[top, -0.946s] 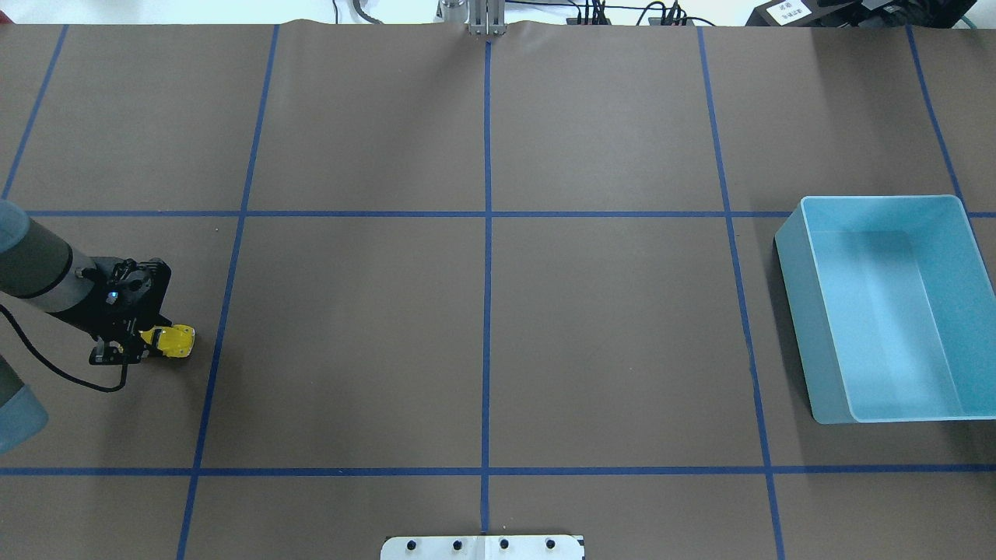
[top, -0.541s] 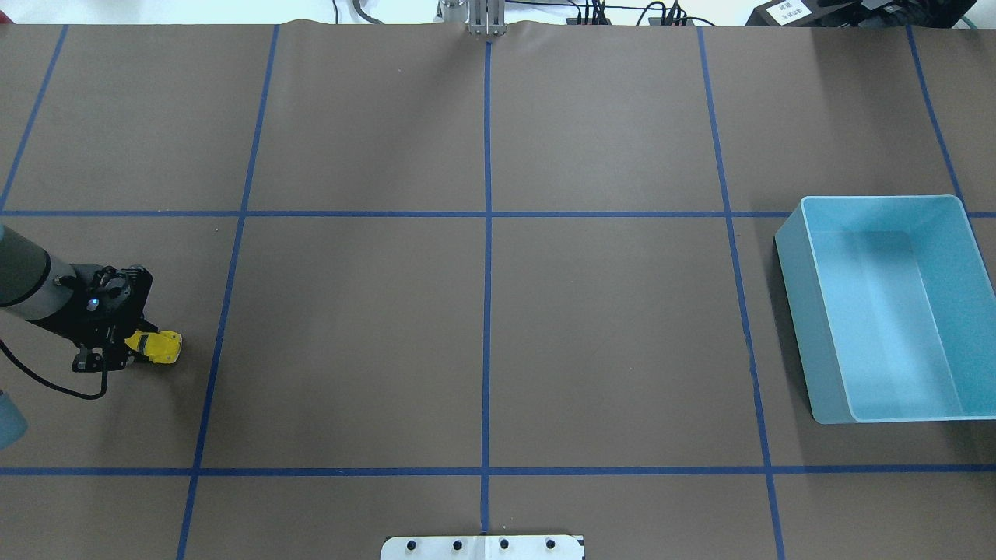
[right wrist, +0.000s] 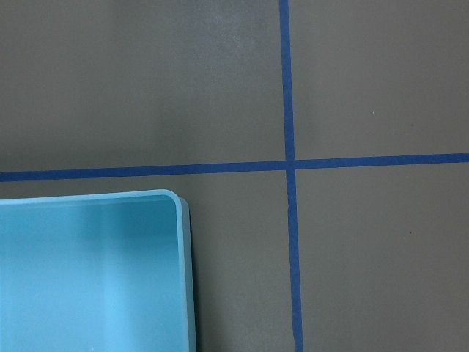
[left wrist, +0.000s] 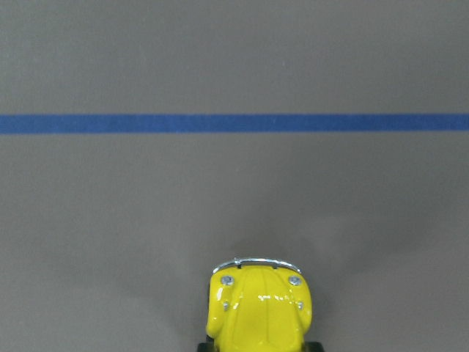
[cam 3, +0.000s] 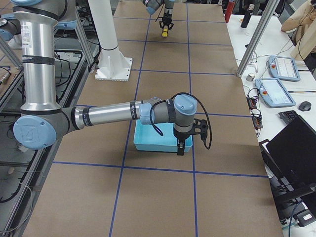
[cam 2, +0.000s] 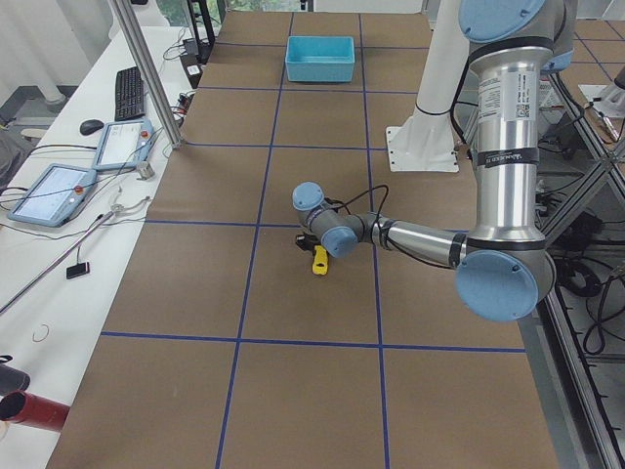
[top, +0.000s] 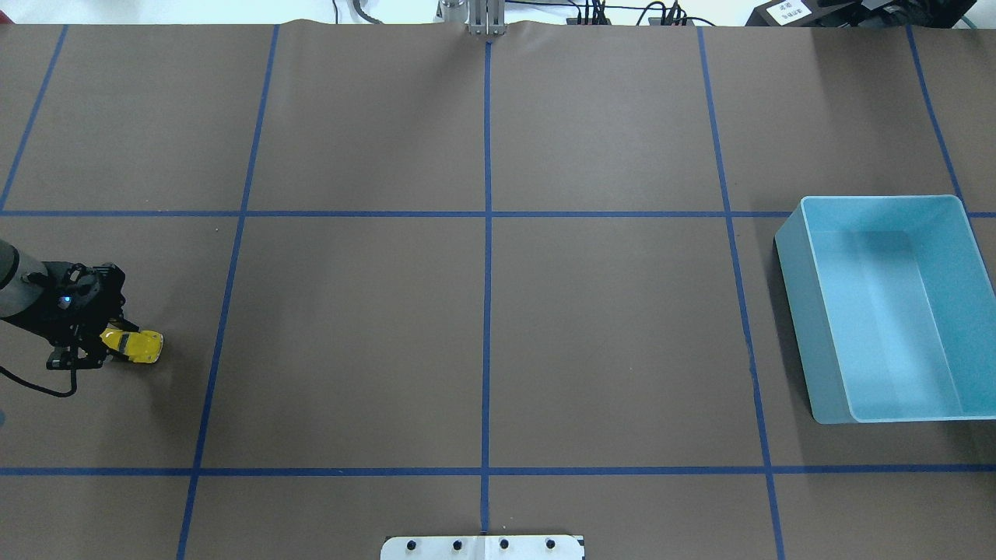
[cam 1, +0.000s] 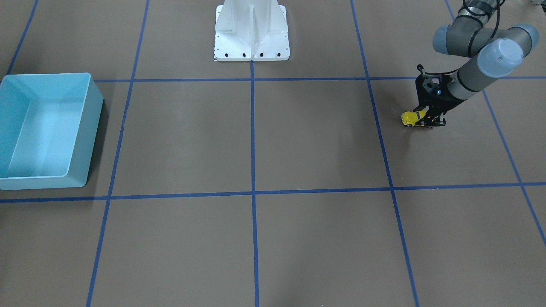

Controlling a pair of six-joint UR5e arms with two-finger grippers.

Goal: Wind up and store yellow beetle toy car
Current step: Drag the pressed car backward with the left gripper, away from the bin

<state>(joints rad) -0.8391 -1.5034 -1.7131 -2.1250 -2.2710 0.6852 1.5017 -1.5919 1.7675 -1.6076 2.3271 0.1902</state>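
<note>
The yellow beetle toy car point(top: 138, 347) is at the far left of the overhead view, low at the table surface, nose pointing right. My left gripper point(top: 107, 348) is shut on its rear. The front-facing view shows the car point(cam 1: 409, 118) held in the left gripper point(cam 1: 423, 120). The left wrist view shows the car's hood and silvery bumper point(left wrist: 259, 308). The light blue bin point(top: 792, 311) stands empty at the far right. My right gripper point(cam 3: 180, 149) shows only in the exterior right view, beside the bin point(cam 3: 148, 144); it is open.
Blue tape lines point(top: 487, 233) divide the brown table cover into squares. The robot's white base plate point(cam 1: 251, 30) is at the table's robot side. The right wrist view shows one bin corner point(right wrist: 176, 202) and a tape crossing point(right wrist: 288, 164).
My left gripper has drawn the yellow car steadily to the left along the table, toward the table's left end. The bin has not moved.
</note>
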